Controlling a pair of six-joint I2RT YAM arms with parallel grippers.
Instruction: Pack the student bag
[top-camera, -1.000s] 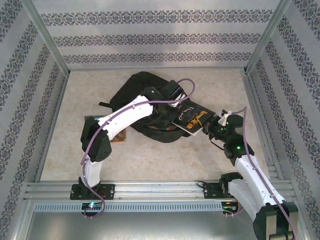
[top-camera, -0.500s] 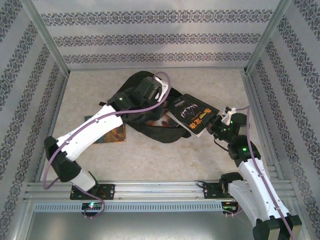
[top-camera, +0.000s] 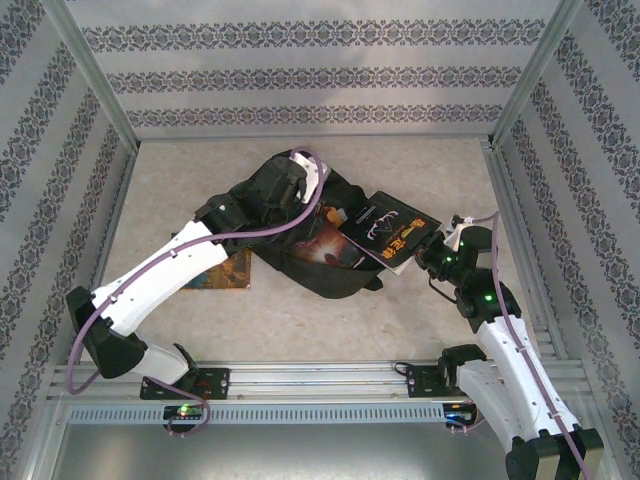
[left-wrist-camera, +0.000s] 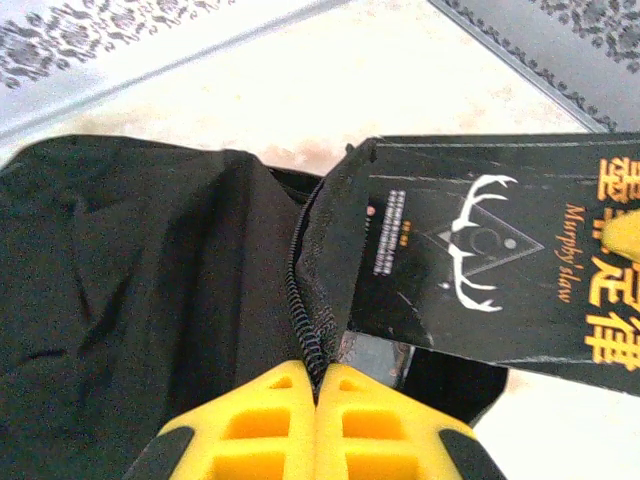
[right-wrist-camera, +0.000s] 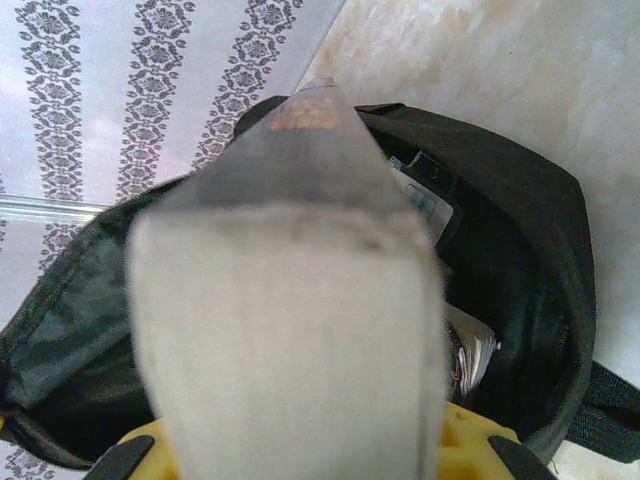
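The student bag, a soft black backpack, lies mid-table with its mouth facing right. My left gripper is shut on the bag's zipper edge and holds that rim up. The yellow fingers meet with the fabric pinched between them. My right gripper is shut on a black book with white antlers and orange lettering. The book hangs tilted at the bag's mouth, its far corner over the opening. In the right wrist view its pale page edge points into the open bag.
Another book lies inside the bag, and its pages show in the right wrist view. A brown-covered book lies flat on the table left of the bag, partly under my left arm. Patterned walls and metal rails close in the table.
My left gripper has pulled the bag's rim to the left and up, widening the mouth. The right gripper has kept the black book nearly in place.
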